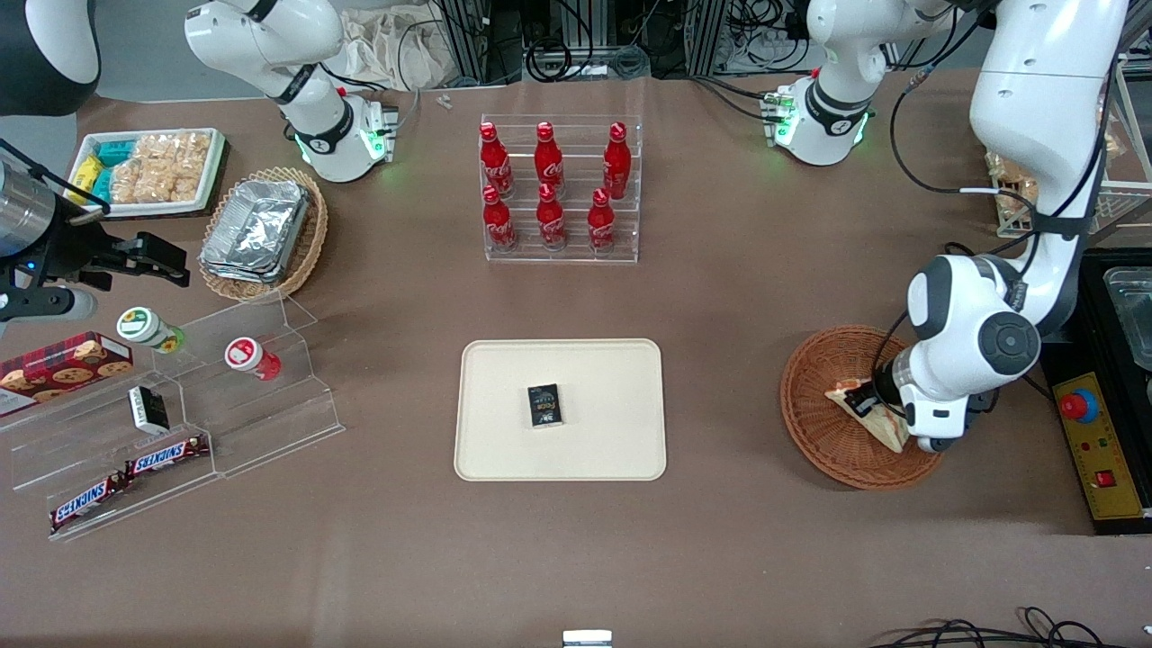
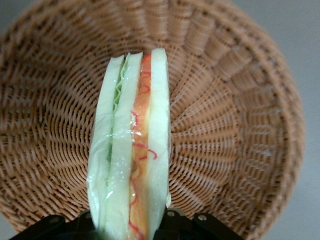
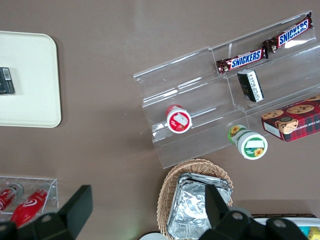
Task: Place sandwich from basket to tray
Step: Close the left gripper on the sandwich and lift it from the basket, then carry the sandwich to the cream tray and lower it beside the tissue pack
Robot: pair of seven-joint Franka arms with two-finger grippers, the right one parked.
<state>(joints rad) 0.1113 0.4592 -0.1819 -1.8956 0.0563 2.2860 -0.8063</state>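
While the tray [image 1: 504, 450] sits at mid-table with 1 small black packet [image 1: 544, 405] on it, the basket [image 1: 814, 423] lies well apart from it toward the working arm's end, and the sandwich [image 1: 886, 430] is over that basket's bowl. Down at the sandwich, the gripper [image 1: 871, 398] has its jaws clamped on the wedge, which stands on edge between them with its 2 filling layers showing in the wrist view. I judge the clear wrap the main risk: slick film could let the wedge slide or twist out during the carry, or it could land on the packet.
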